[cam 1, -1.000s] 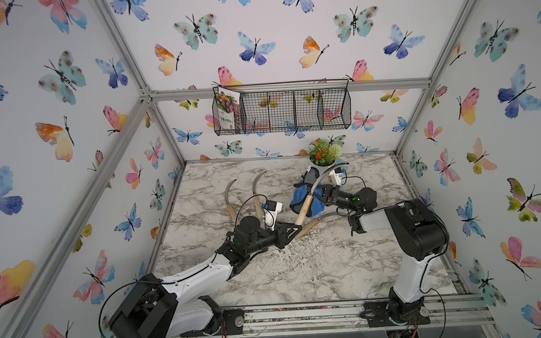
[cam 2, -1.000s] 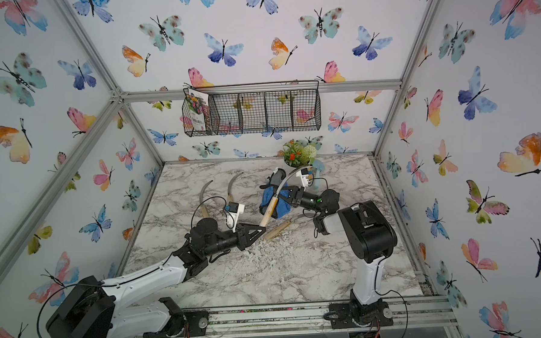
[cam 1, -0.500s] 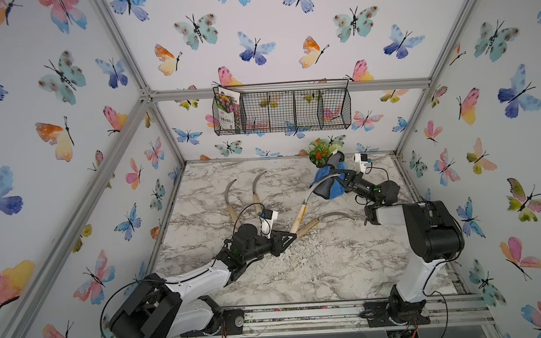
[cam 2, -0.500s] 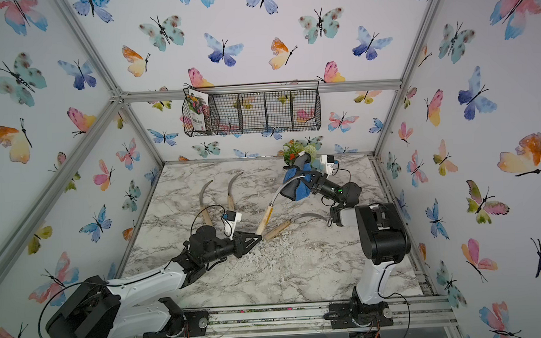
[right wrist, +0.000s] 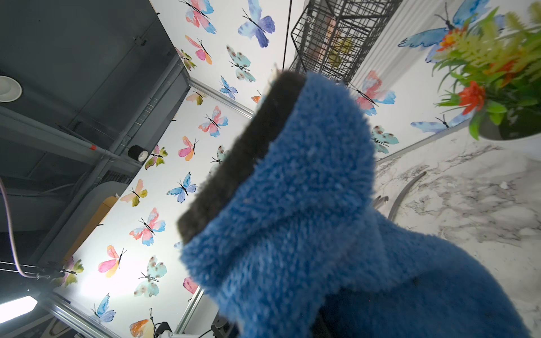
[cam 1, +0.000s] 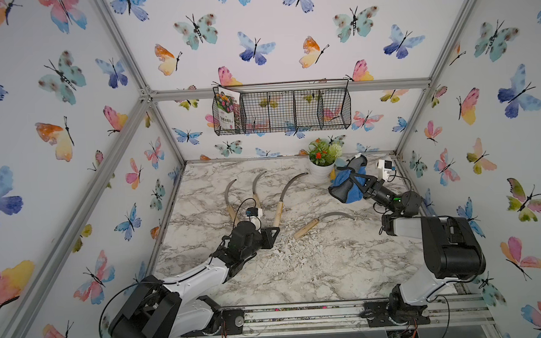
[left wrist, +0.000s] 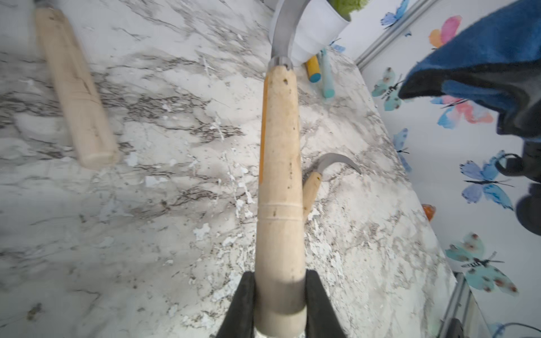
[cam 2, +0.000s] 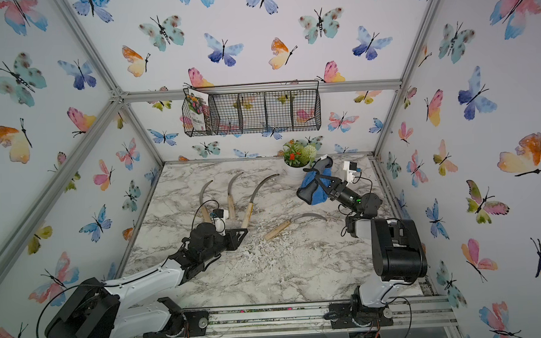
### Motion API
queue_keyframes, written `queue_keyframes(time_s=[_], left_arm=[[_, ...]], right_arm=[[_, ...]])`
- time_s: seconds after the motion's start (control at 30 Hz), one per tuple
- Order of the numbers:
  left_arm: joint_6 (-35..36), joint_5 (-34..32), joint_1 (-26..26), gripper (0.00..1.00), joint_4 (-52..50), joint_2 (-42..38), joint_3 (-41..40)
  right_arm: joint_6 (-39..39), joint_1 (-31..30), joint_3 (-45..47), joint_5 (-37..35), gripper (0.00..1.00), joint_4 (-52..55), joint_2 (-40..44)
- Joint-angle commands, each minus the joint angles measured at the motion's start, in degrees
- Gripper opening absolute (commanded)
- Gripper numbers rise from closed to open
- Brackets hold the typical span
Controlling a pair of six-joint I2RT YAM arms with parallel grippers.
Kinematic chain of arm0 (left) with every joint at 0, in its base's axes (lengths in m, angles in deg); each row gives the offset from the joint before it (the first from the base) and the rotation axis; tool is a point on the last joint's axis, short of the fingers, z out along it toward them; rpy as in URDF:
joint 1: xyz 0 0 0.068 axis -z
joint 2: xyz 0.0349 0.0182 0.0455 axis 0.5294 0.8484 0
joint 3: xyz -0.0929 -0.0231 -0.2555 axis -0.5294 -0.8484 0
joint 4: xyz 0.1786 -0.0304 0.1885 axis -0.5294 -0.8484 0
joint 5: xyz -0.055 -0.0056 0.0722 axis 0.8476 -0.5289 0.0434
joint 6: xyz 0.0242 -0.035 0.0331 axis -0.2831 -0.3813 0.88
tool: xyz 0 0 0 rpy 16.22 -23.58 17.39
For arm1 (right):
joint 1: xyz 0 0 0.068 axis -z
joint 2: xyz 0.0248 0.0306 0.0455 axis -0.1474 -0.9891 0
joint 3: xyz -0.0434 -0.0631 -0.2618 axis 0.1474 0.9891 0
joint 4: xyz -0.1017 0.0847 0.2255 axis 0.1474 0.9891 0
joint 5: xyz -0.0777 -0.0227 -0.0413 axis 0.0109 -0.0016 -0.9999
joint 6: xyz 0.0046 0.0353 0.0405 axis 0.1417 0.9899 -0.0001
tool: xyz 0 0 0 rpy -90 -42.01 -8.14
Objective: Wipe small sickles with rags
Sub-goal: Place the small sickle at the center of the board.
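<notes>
Tightly, the left fingers [left wrist: 243, 310] clamp a sickle [left wrist: 279, 175] by its handle end; the right fingers [cam 1: 356, 179] pinch the blue rag [right wrist: 307, 204], which hides them in the wrist view.

three sickles [cam 1: 255, 192] abreast, fourth sickle [cam 1: 309, 227] apart, blue rag [cam 1: 353, 195] aloft

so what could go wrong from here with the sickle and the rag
1. The left gripper clamps only the butt end of the sickle handle; pressing on its blade could lever it loose.
2. The right gripper holds the blue rag close beside the potted plant; a swing toward the blade might tip the pot.
</notes>
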Motion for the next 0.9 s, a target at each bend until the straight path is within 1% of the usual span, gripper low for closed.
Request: queue_keyframes(time_s=[0.0, 0.13, 0.27, 0.33, 0.37, 0.47, 0.57, 0.87], left_arm=[[1.43, -7.95, -1.14, 0.0, -6.26, 4.49, 4.77], [2.19, -4.51, -3.49, 0.0, -6.68, 12.75, 9.64], [3.07, -3.51, -4.28, 0.0, -8.04, 21.54, 15.6], [3.27, -2.71, -4.73, 0.0, -8.53, 24.83, 17.95], [3.27, -2.32, -4.92, 0.0, -8.57, 26.2, 18.91], [3.44, -2.52, -5.2, 0.0, -9.32, 28.81, 21.28], [3.52, -3.31, -5.2, 0.0, -10.08, 29.9, 22.72], [3.58, -4.9, -5.73, 0.0, -12.81, 33.68, 26.27]], right_arm=[[-8.7, 0.22, 1.76, 0.51, 0.02, 2.63, 3.96], [-17.08, 0.22, 3.63, -0.97, 0.02, 15.54, 10.07], [-27.19, 0.22, 4.87, -4.39, 0.02, 31.58, 18.08], [-32.59, 0.22, 4.82, -6.24, 0.02, 40.69, 21.69], [-34.35, 0.22, 5.0, -7.09, 0.02, 43.5, 23.21], [-35.88, 0.2, 7.15, -8.53, 0.02, 45.23, 26.49], [-38.14, 0.22, 7.69, -9.34, 0.02, 49.15, 28.76], [-41.1, 0.22, 9.92, -12.11, 0.02, 53.41, 32.79]])
